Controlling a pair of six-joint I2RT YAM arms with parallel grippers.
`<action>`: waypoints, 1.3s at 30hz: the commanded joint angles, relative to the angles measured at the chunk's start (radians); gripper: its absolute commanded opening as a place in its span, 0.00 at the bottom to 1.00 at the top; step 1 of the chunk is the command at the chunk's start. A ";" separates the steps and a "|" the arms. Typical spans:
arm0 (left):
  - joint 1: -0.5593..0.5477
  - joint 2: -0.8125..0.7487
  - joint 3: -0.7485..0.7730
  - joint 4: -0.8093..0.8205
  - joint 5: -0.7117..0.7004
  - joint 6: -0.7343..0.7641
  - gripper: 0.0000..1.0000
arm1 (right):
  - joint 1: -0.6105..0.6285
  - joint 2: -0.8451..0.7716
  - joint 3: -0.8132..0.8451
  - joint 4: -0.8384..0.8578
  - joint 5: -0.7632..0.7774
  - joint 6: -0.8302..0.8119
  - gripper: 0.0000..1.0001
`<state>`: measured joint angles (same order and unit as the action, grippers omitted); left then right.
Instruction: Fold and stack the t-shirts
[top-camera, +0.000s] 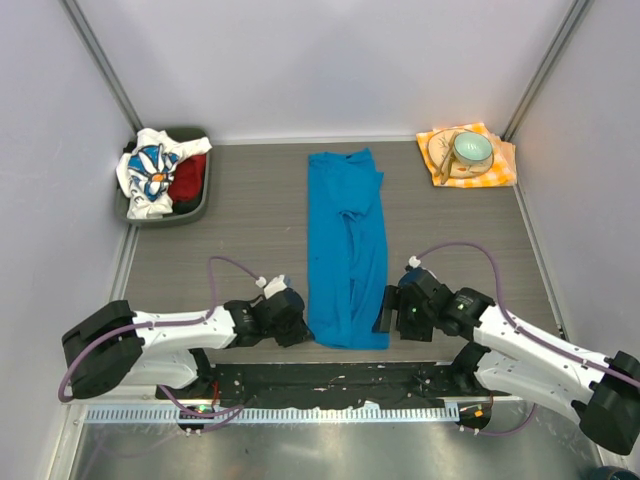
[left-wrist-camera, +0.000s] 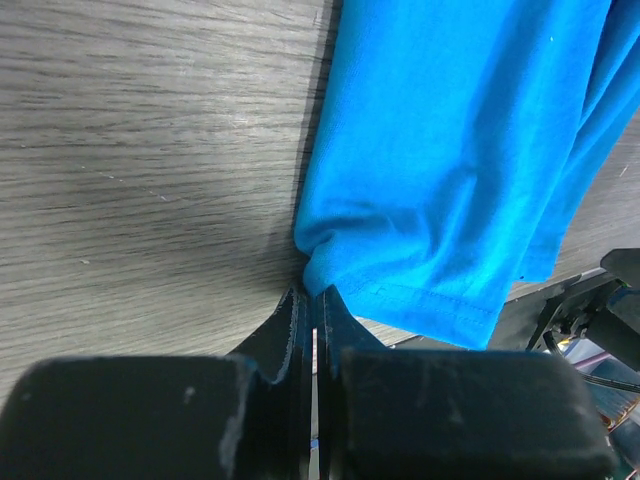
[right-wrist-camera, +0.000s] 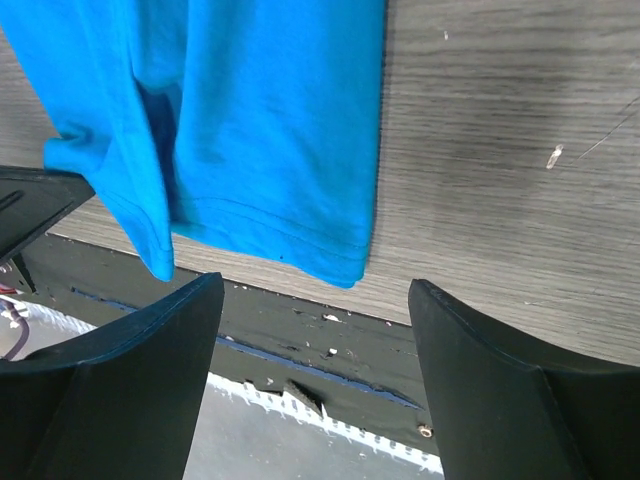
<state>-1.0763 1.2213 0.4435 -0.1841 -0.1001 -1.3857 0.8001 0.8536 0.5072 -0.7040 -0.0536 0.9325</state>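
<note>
Your left gripper (left-wrist-camera: 311, 297) jaws pinch the blue t-shirt (top-camera: 345, 240) at its near-left corner (cloth puckered); right gripper (right-wrist-camera: 317, 285) jaws spread at the worktop (top-camera: 250, 220) edge.

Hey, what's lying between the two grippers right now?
The blue t-shirt, its near end flanked by the left gripper and right gripper; the top view shows it.

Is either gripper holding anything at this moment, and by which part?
The left gripper is shut on the blue t-shirt, pinching its left side edge just above the near hem corner. The right gripper is open and holds nothing.
</note>
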 joint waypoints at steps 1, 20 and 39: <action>0.009 0.021 -0.008 -0.014 -0.013 0.036 0.00 | 0.020 -0.014 -0.024 0.031 0.003 0.040 0.79; 0.024 0.026 -0.025 0.009 -0.001 0.022 0.00 | 0.062 0.071 -0.134 0.161 -0.005 0.095 0.63; 0.042 0.037 -0.046 0.041 0.017 0.031 0.00 | 0.065 0.174 -0.128 0.216 0.038 0.071 0.14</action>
<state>-1.0439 1.2331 0.4217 -0.1120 -0.0631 -1.3792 0.8574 0.9829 0.3820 -0.4866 -0.0708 1.0256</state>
